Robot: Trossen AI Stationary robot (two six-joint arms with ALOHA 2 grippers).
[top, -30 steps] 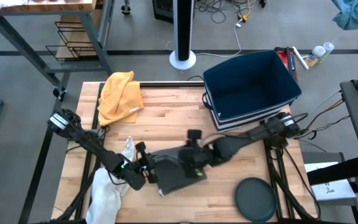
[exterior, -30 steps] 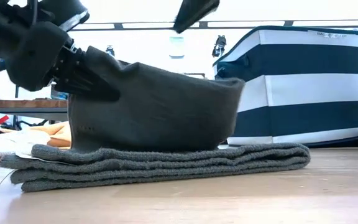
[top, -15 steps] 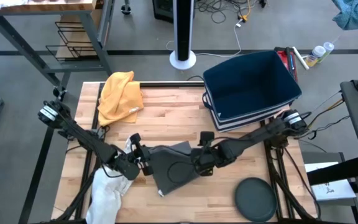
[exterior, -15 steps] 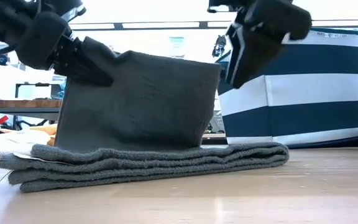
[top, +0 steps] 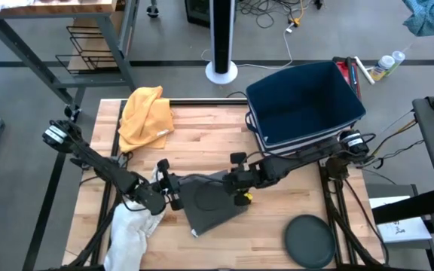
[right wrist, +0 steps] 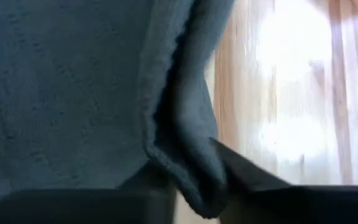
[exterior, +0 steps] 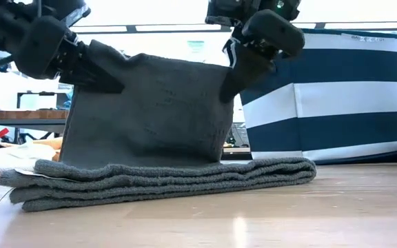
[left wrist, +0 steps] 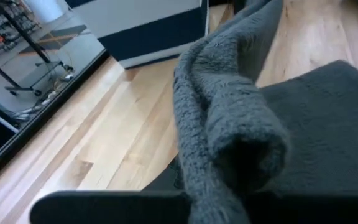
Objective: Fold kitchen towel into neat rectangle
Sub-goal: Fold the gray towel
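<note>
Desk (top: 217, 128) of pale wood planks carries a dark grey terry kitchen towel (exterior: 150, 117) near its middle, lower layers lying flat, top layer lifted. Left gripper (exterior: 109, 72) pinches the raised left corner; right gripper (exterior: 229, 86) clamps the right corner. Striped navy-and-white bin (exterior: 336, 96) stands far right.

We see the towel (top: 209, 205) near the table's (top: 202, 128) front middle — its lower layers lie flat, and one layer stands lifted between the left gripper (top: 166, 197) at its left corner and the right gripper (top: 237, 181) at its right. A cloth (top: 145, 114) lies at the back left, a rag (top: 130, 229) hangs off the front left edge, a bin (top: 304, 105) sits back right, and a disc (top: 310, 239) lies front right.
</note>
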